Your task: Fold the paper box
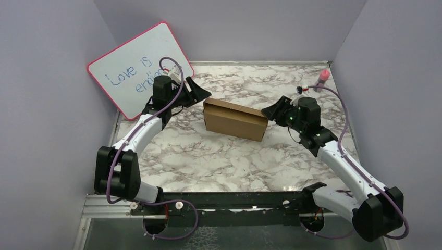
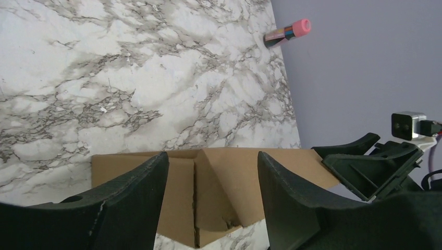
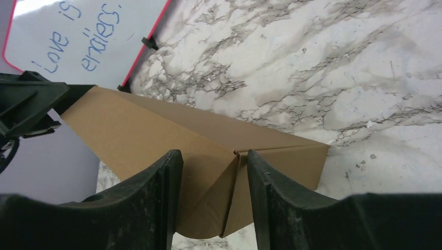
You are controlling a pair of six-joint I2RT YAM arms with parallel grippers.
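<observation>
The paper box [image 1: 234,121] is a brown cardboard box folded into a closed long shape, lying mid-table. My left gripper [image 1: 200,94] is open at the box's left end, and its wrist view [image 2: 212,153] shows the end flaps and a seam of the box [image 2: 234,177] between the spread fingers. My right gripper [image 1: 271,110] is open at the box's right end, and its wrist view [image 3: 215,152] shows that end of the box [image 3: 156,125] between the fingers. I cannot tell whether either gripper touches the cardboard.
A pink-framed whiteboard [image 1: 135,67] with blue writing leans at the back left, just behind the left arm. A pink-capped marker [image 1: 323,78] stands at the back right by the wall. Grey walls close in three sides of the marble table [image 1: 219,161].
</observation>
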